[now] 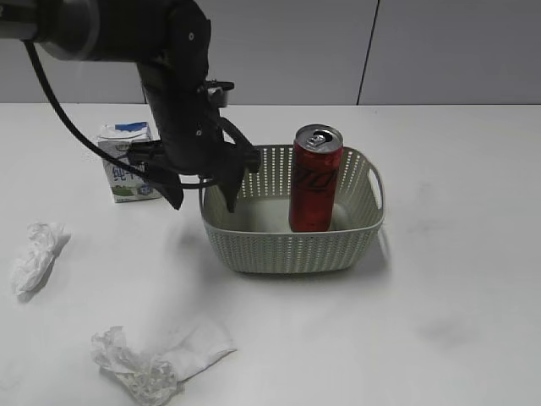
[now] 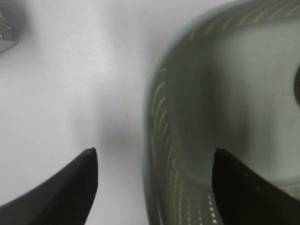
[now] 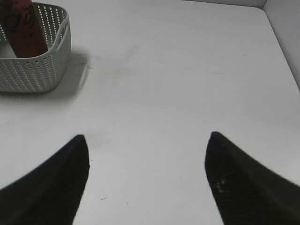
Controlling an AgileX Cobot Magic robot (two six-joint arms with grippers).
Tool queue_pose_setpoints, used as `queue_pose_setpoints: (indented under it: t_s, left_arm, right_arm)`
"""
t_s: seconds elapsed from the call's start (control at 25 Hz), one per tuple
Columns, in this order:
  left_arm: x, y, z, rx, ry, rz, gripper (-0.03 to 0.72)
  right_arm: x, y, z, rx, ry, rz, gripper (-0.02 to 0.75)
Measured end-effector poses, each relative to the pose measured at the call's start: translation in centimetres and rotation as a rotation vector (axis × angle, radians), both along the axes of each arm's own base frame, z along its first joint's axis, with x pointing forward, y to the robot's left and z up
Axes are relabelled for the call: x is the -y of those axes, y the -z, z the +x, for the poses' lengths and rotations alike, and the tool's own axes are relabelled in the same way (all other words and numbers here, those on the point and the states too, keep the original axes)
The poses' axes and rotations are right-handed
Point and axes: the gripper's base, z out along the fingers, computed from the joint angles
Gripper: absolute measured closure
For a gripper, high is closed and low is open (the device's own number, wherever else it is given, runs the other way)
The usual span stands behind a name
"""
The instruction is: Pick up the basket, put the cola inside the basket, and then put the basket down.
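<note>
The pale sage-green basket [image 1: 292, 245] rests on the white table. The red cola can [image 1: 314, 179] stands upright inside it. My left gripper [image 1: 203, 200] is open and straddles the basket's left wall, one finger outside and one finger inside. In the left wrist view the basket wall [image 2: 173, 154] runs between the open fingers [image 2: 154, 161], and a sliver of the red can shows at the right edge. My right gripper [image 3: 147, 145] is open and empty over bare table. The basket [image 3: 37, 70] and the can [image 3: 26, 28] show at that view's upper left.
A white-and-blue milk carton [image 1: 127, 161] stands left of the basket behind my left arm. Crumpled white tissues lie at the left [image 1: 35, 254] and at the front [image 1: 156, 359]. The right arm does not show in the exterior view.
</note>
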Motion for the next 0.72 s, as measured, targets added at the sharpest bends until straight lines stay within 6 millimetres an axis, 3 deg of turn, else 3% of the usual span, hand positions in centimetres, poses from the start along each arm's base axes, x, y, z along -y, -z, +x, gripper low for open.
queue_pose_setpoints:
  t_s: [0.16, 0.32, 0.72]
  left_arm:
    - [-0.1, -2.8, -0.1, 0.014, 0.068, 0.003, 0.076]
    - [-1.3, -7.0, -0.4, 0.084, 0.110, -0.002, 0.076]
    - [-10.3, -13.9, 1.0, 0.228, 0.074, -0.038, 0.093]
  right_arm:
    - [0.0, 0.0, 0.0, 0.000, 0.000, 0.000, 0.154]
    - [0.0, 0.0, 0.0, 0.000, 0.000, 0.000, 0.154]
    - [0.0, 0.0, 0.0, 0.000, 0.000, -0.001, 0.155]
